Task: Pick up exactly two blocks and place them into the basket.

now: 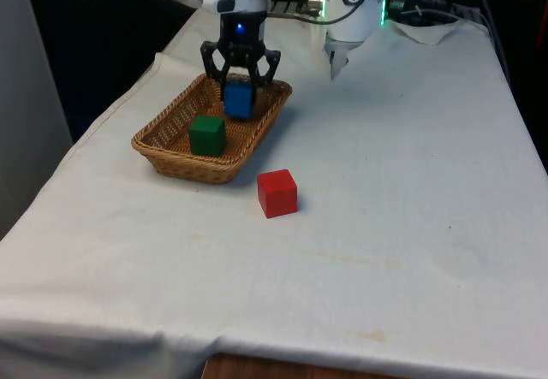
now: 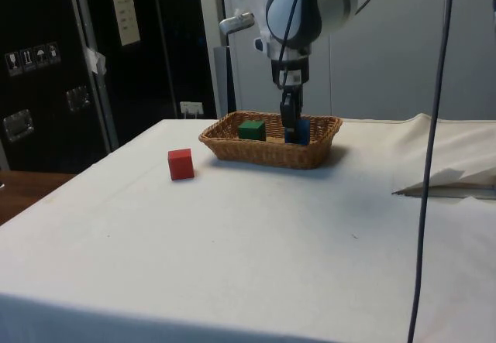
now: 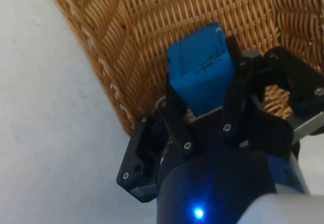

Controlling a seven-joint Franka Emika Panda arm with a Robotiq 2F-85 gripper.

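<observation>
Hand (image 1: 240,78) clamped on blue cube (image 1: 238,100) – inside woven wicker basket (image 1: 171,160).

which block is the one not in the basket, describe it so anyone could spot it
Start at the wicker basket on the white cloth. Just outside its near corner, on the front view's right, a red block sits alone on the cloth, touching nothing. The green block lies inside the basket and the blue block is between the gripper's fingers inside it.

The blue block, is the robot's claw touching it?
Touching. In the wrist view the gripper has a finger pressed on each side of the blue block, inside the basket.
</observation>
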